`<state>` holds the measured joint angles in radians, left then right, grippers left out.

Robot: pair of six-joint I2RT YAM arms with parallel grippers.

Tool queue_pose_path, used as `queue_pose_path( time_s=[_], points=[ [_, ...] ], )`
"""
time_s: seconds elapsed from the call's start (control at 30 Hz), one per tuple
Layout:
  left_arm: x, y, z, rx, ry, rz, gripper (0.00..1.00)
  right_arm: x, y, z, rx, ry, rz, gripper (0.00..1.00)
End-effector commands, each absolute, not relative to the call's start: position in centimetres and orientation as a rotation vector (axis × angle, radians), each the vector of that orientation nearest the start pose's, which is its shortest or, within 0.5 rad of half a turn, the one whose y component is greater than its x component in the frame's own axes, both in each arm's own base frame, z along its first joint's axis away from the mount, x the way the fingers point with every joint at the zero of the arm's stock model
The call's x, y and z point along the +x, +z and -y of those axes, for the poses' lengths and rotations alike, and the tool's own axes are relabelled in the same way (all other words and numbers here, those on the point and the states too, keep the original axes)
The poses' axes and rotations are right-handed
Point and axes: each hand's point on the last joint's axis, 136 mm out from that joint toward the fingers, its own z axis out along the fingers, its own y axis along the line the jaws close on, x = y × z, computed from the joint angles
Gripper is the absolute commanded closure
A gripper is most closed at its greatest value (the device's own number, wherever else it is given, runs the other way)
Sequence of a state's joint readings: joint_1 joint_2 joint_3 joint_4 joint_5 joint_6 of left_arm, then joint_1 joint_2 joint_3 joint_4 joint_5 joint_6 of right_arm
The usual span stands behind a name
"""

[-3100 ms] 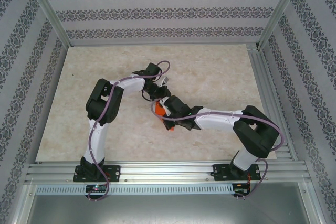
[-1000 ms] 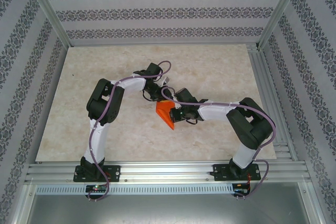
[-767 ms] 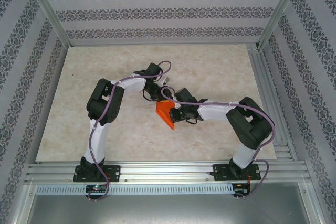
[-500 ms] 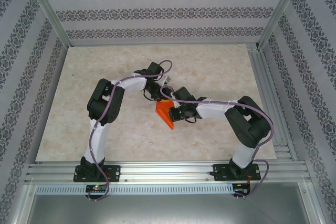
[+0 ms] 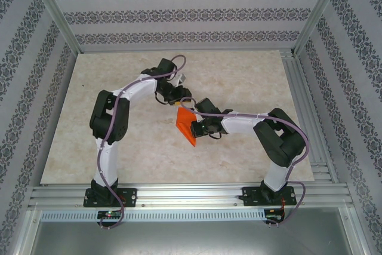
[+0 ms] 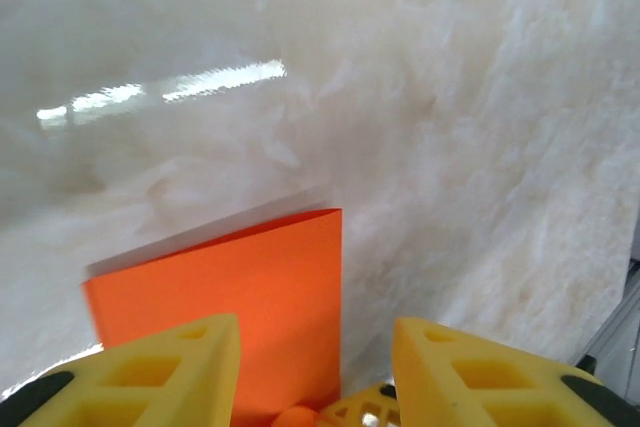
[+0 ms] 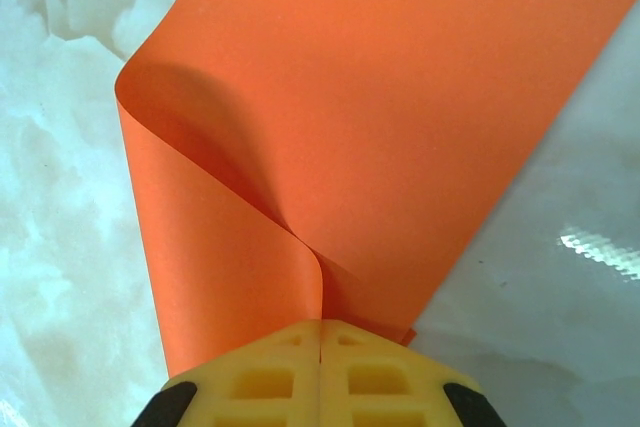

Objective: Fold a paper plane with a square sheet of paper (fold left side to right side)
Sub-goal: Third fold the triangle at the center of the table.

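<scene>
The square sheet of paper (image 5: 185, 127) is bright orange and folded over, one layer curling loosely above the other. My right gripper (image 5: 199, 128) is shut on its right edge at the middle of the table. In the right wrist view, the shut gripper (image 7: 320, 327) pinches only the curled layer of the paper (image 7: 360, 107). My left gripper (image 5: 173, 95) is just beyond the paper's far end, open. In the left wrist view, the gripper (image 6: 312, 335) holds nothing between its yellow fingers (image 6: 175, 367), and the paper (image 6: 250, 287) lies flat below and ahead of them.
The marble-patterned table (image 5: 250, 82) is boxed in by patterned walls and an aluminium frame (image 5: 298, 76). A metal rail (image 5: 191, 194) runs along the near edge, where both arm bases are bolted.
The left gripper has opened and let go of the paper, and its arm has drawn back toward the far side. The right gripper stays shut on the paper and has moved lower.
</scene>
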<state>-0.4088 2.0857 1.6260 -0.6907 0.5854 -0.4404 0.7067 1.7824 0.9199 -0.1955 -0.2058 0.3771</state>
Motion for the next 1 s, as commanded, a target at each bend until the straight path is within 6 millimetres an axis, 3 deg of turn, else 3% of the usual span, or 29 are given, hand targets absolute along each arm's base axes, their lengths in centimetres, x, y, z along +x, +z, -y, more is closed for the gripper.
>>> queue_pose_path(
  time_s=[0.0, 0.27, 0.43, 0.57, 0.73, 0.97],
  points=[
    [39.8, 10.6, 26.3, 0.132, -1.009, -2.795, 0.6, 26.2, -1.6, -27.1, -0.529, 0.511, -2.814, 0.99],
    [35.8, 9.5, 24.6, -0.013, -1.066, -2.77, 0.69, 26.1, -1.7, -27.2, -0.542, 0.509, -2.816, 0.99],
    [33.4, 9.7, 26.4, -0.084, -1.254, -2.716, 0.71, 26.1, -1.7, -27.2, -0.544, 0.508, -2.817, 0.98],
    [32.1, 9.3, 28.2, -0.103, -1.296, -2.711, 0.73, 26.1, -1.8, -27.3, -0.547, 0.508, -2.816, 0.98],
    [31.6, 7.7, 29.6, -0.129, -1.269, -2.741, 0.75, 26.0, -1.8, -27.3, -0.555, 0.505, -2.819, 0.98],
    [32.0, 5.8, 30.0, -0.195, -1.226, -2.76, 0.77, 26.0, -1.8, -27.5, -0.56, 0.513, -2.818, 0.98]
  ],
)
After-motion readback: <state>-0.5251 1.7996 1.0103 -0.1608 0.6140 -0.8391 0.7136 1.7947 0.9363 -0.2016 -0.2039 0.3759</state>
